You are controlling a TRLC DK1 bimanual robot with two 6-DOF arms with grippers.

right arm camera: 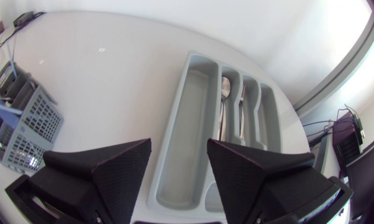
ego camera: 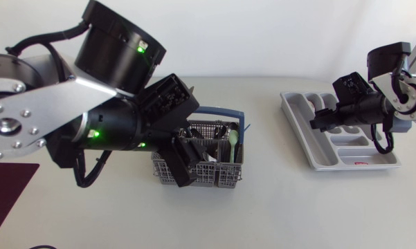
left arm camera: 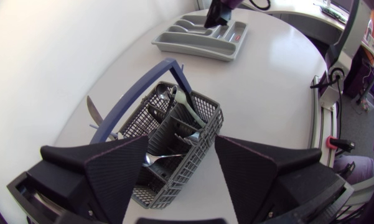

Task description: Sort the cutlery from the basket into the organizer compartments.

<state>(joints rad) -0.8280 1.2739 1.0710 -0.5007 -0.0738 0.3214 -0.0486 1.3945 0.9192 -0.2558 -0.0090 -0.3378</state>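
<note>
The basket (ego camera: pixel 225 176) is a grey wire-mesh box with a curved blue handle (left arm camera: pixel 143 93), and it stands in the middle of the smooth white table (ego camera: pixel 277 214). Its inside is split into cells that hold shiny metal cutlery (left arm camera: pixel 188 127), standing or leaning. A pale green spoon (ego camera: pixel 233 141) stands upright at its right end. The left gripper (left arm camera: pixel 179 171) hangs just above the near left part of the basket. Its two broad wedge fingers, matte black with finely pebbled pads, are spread wide and hold nothing. In the left wrist view the near end of the mesh shows between and under them, untouched. A dark maroon mat (ego camera: pixel 7 197) lies flat at the near left corner of the table. The organizer (ego camera: pixel 322 158) is a smooth grey plastic tray with rounded corners, and it sits at the far right of the table, well apart from the basket. It has several long slots side by side, and the head view shows short cross compartments at its near end. The right gripper (right arm camera: pixel 179 171) hangs over the left part of the tray, above the wide outer slot, with its fingers apart and nothing between them. A metal spoon (right arm camera: pixel 224 90) lies lengthwise in the next slot. Another thin metal piece (right arm camera: pixel 241 109) lies in the slot beyond, and its kind cannot be told.
</note>
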